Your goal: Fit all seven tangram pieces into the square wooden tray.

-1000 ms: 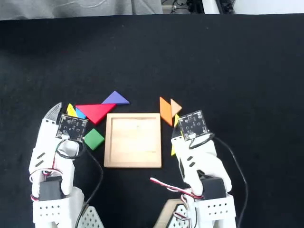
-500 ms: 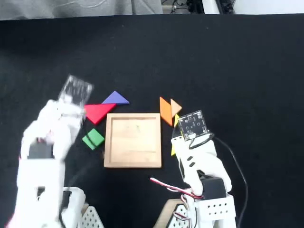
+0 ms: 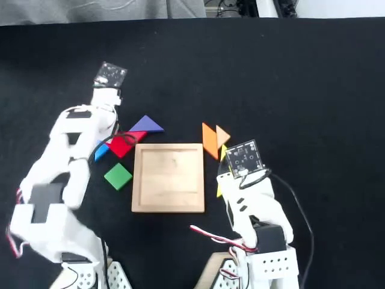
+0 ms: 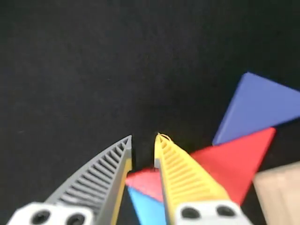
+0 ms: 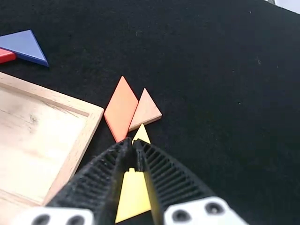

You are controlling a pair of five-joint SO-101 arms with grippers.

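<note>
Nearest, the right pincer (image 5: 132,146) sits closed, tips together, above a flat yellow wooden triangle (image 5: 133,197) just beside the square wooden tray (image 3: 168,149) on the black counter (image 3: 301,90). Farther off, the left pincer (image 4: 144,140) gapes narrowly (gripping nothing) over a red triangle (image 4: 225,159) that touches a blue-violet triangle (image 4: 262,108).

Room light soft and even, from above; no hard lamp edge anywhere. Black table cloth (image 3: 313,84) matte, swallows light, no glare, shadows on it all but lost. Wooden tray (image 3: 168,180) brightest thing mid-table, pale floor slightly washed, thin line of shade inside rim. White left arm (image 3: 66,150) and right arm (image 3: 255,211) very bright against cloth. White surface (image 3: 343,7) at far right glaring. Left wrist view dimmer: cloth near featureless black, left gripper (image 4: 143,137) ribs lit on top, shaded between.
</note>
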